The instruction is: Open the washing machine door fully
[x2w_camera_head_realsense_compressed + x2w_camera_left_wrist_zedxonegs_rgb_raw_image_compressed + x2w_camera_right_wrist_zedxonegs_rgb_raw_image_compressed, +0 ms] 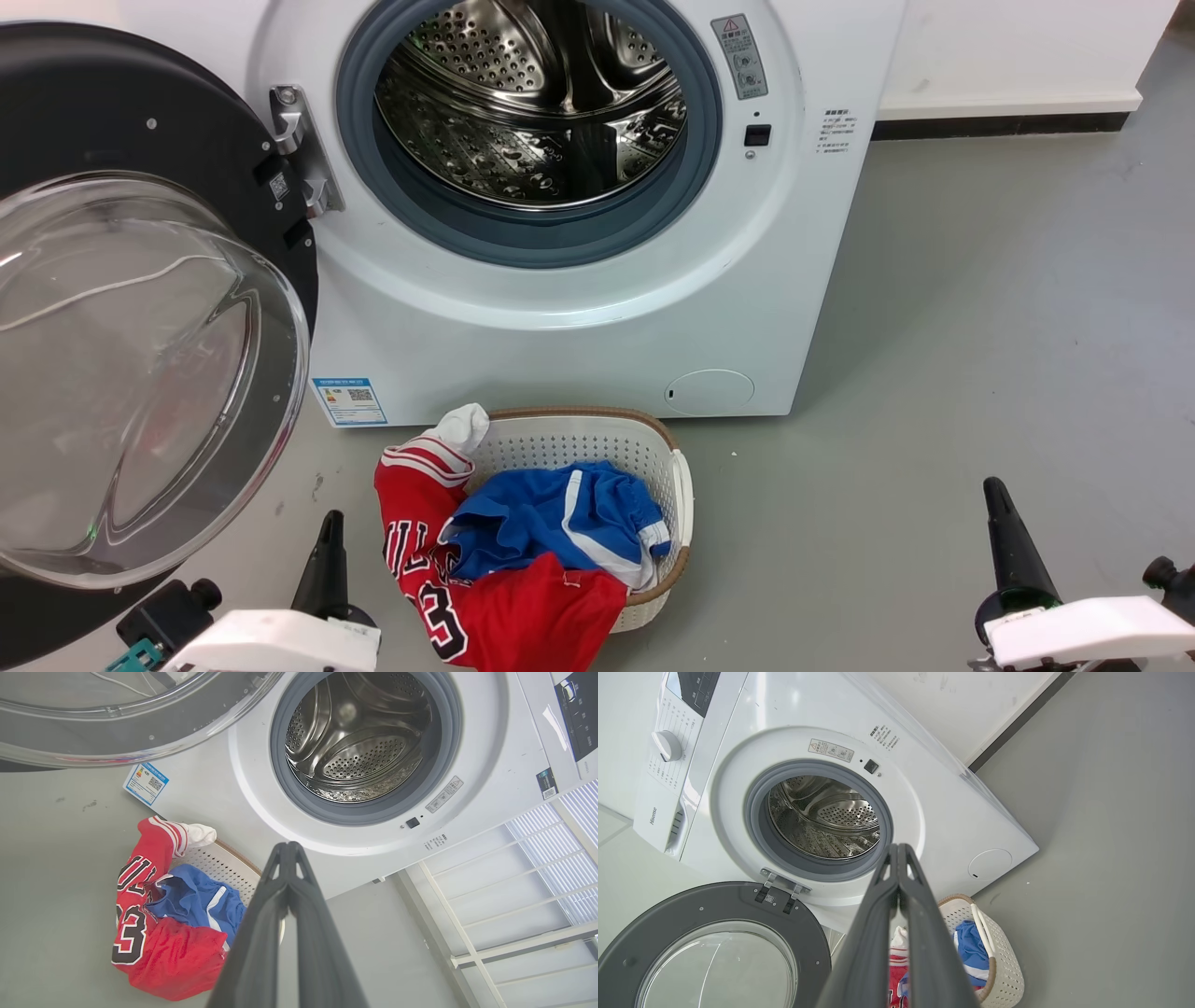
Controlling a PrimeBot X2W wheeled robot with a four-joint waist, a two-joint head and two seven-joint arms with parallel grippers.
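The white washing machine [579, 327] stands ahead with its steel drum [532, 103] exposed inside the grey gasket. Its round black washing machine door [140, 355], with a bulging clear glass bowl, is swung wide out to the left on its hinge [299, 154]. The same door [714, 947] lies at the lower left of the right wrist view and its rim [131, 728] runs along the top of the left wrist view. My left gripper [327, 537] sits low at the left, shut and holding nothing, just right of the door's lower rim. At the lower right, far from the machine, my right gripper [997, 499] is shut and empty.
A white laundry basket [653, 448] with a red jersey [485, 607] and blue shorts [560, 523] stands on the grey floor right in front of the machine, between my grippers. Open floor [980, 327] stretches to the right, up to a white wall with a dark skirting.
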